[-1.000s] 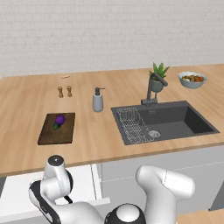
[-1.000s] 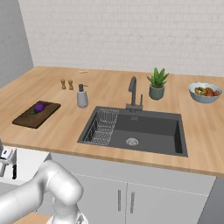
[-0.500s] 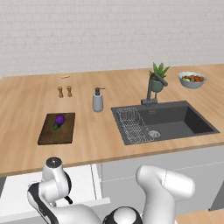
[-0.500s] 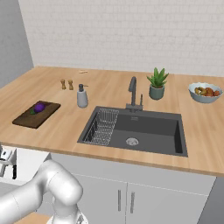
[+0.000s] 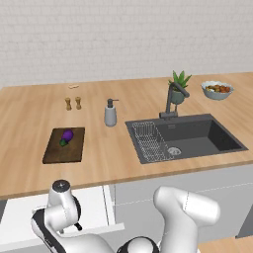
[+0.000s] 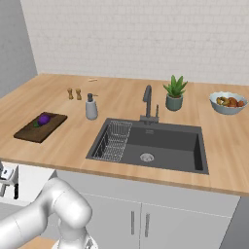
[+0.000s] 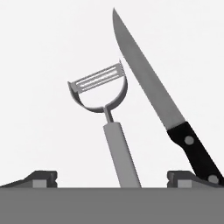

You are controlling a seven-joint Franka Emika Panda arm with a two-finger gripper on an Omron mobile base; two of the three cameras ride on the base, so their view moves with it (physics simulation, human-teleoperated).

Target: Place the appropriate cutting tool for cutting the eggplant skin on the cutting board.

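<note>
Gripper [image 7: 112, 181], jaws spread wide, hovers over the peeler [image 7: 108, 127] in the open drawer [image 5: 64, 217]; the knife [image 7: 162, 103] lies just beside it. A closing finger could snag that blade. Farther off, the eggplant [image 5: 66, 135] sits on the board [image 5: 64, 148].
</note>
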